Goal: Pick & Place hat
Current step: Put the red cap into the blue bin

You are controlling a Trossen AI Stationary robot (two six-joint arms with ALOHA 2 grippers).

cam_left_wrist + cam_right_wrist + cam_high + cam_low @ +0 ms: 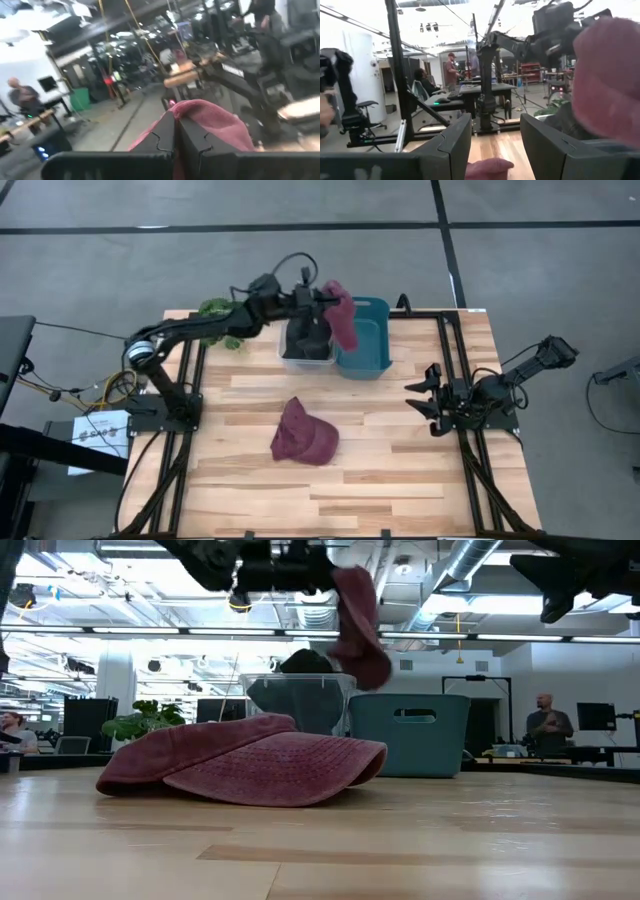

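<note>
the wooden plank table [400, 480] fills the middle of the high view, edged by dark rails on its left and right sides, with wide bare boards across the lower half and lower right. at the table's upper edge, centre frame, stand a teal plastic bin [368, 352] with straight walls and, touching its left side, a clear bin [300, 352] holding dark cloth; a leafy green plant [215, 310] sits at the upper left corner. a soft, crumpled maroon hat [304, 434] lies flat on the boards just below centre, well apart from both bins. the left gripper [325, 302] hangs above the seam between the two bins, fingers clenched on a second maroon hat [341, 315] that droops limp over the teal bin's left rim. the right gripper [420, 398] is held up high at the right edge, fingers spread and holding nothing.
</note>
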